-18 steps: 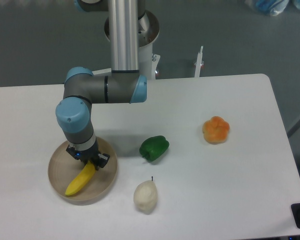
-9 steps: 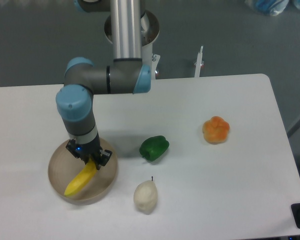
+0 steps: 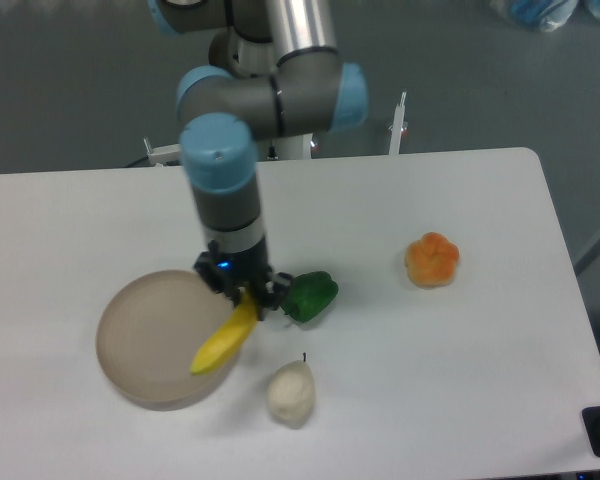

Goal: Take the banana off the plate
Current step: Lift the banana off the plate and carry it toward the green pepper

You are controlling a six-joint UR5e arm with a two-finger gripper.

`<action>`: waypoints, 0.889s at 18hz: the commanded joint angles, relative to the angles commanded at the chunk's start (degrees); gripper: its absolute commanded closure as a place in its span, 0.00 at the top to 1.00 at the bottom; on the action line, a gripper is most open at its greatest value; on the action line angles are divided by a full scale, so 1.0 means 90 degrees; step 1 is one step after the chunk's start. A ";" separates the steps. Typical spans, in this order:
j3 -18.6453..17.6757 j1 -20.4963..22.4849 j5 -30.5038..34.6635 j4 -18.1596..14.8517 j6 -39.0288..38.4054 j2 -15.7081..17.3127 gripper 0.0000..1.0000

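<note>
The yellow banana hangs tilted in the air, its upper end held between the fingers of my gripper, which is shut on it. Its lower end points down-left over the right edge of the round beige plate. The plate holds nothing and sits at the front left of the white table. My gripper hovers just right of the plate's rim, close to the green pepper.
A pale whitish pear stands in front of the gripper, near the plate's right side. An orange fruit lies to the right. The arm's base and a white post are at the table's back edge.
The gripper has lifted the banana off the plate and carried it up and to the right, toward the green pepper. The plate now lies bare.
</note>
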 joint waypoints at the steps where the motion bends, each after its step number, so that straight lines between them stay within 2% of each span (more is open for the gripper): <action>1: 0.0010 0.0098 0.0010 0.0000 0.0147 0.0010 0.36; 5: 0.0059 0.0450 0.0049 -0.0010 0.1055 0.0011 0.36; 10: 0.0127 0.0724 0.0069 0.0009 0.1554 0.0040 0.36; 16: 0.0195 0.0822 0.0069 0.0000 0.1730 0.0186 0.36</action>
